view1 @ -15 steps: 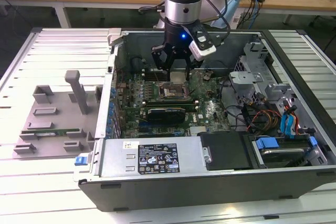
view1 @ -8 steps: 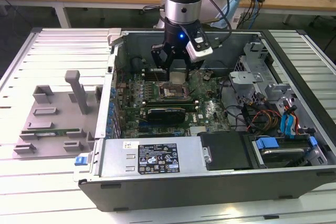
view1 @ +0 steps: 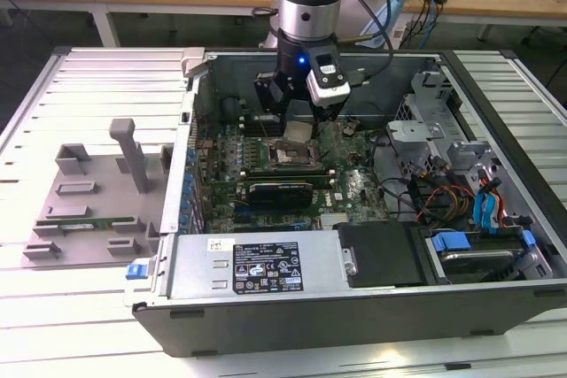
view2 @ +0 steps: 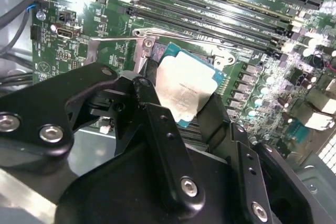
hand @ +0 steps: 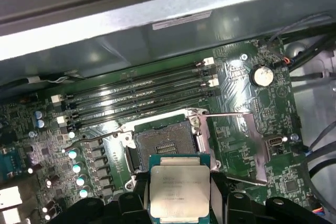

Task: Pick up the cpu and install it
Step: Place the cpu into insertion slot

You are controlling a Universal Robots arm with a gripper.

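Observation:
The cpu (hand: 178, 186), a small square chip with a silver-grey top and a thin teal rim, is clamped by its edges in my gripper (hand: 178, 195), whose black fingers (hand: 137, 195) are shut on it. It hangs just above the motherboard, close beside the open black socket (hand: 164, 144), whose metal bracket (hand: 231, 129) is swung aside. In the second wrist view the cpu (view2: 184, 90) sits tilted between the fingers (view2: 152, 111), over the socket edge. In the exterior view the gripper (view1: 299, 130) holds the cpu (view1: 299, 133) inside the open computer case, right over the socket (view1: 291, 157).
Memory slots (hand: 136, 95) run beside the socket, and a coin battery (hand: 261, 75) lies further off. The case wall (view1: 199, 104), power supply (view1: 257, 263) and drive cage with cables (view1: 461, 192) ring the motherboard. A grey fixture (view1: 89, 192) with a green memory stick (view1: 84, 221) lies at the exterior view's left.

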